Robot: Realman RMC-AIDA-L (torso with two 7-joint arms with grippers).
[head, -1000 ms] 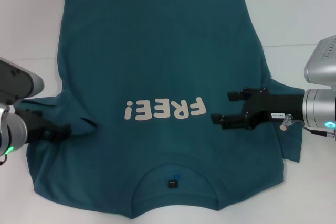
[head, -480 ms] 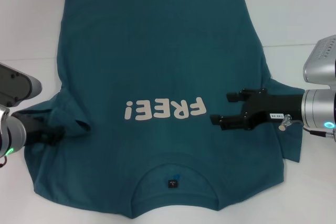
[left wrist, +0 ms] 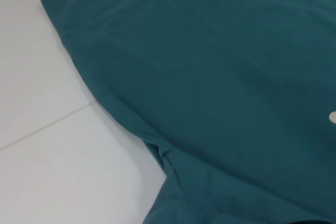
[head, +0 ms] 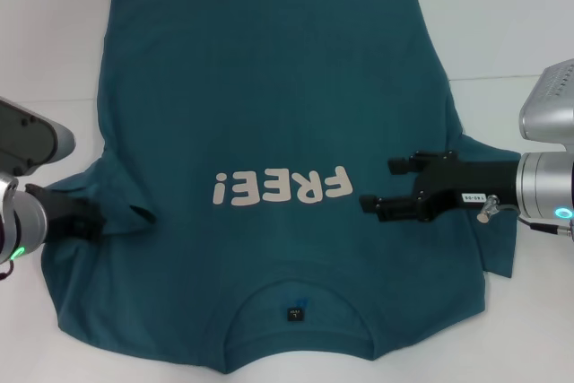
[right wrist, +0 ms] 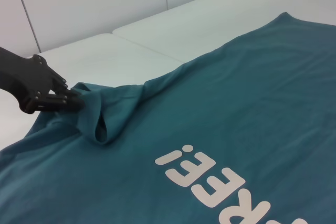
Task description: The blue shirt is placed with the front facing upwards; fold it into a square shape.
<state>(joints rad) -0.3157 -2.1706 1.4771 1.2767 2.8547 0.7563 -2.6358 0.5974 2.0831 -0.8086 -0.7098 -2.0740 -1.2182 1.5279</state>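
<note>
Shirt: the large dark teal-blue cotton T-shirt (head: 269, 123) lies spread flat and front up on the white table (head: 511, 15), its cream "FREE!" lettering (head: 282, 188) reading upside down from the head view, its collar and small dark neck label (head: 293, 314) on the near side and its hem on the far side.
Left gripper: the black left gripper (head: 100, 219) sits at the shirt's left sleeve; the right wrist view shows its fingertips still closing around a raised tuck of sleeve cloth (right wrist: 97, 116), so it is not yet clamped on the shirt.
Right gripper: the black right gripper (head: 387, 184) is over the chest, just beside the lettering on the right-hand side, its two fingers parted and holding nothing; whether they touch the cloth cannot be told.
Step in hand: judged to be the start of the first fold, the left sleeve being taken up so it can be brought inward over the body.
Progress: early; no fold lies in the shirt yet, and both sleeves are spread outward.
Next move calls for: a firm pinch on the sleeve, a lift clear of the table, and a carry toward the shirt's middle so the edge lands straight; the right gripper likely needs its own hold on the right sleeve.
</note>
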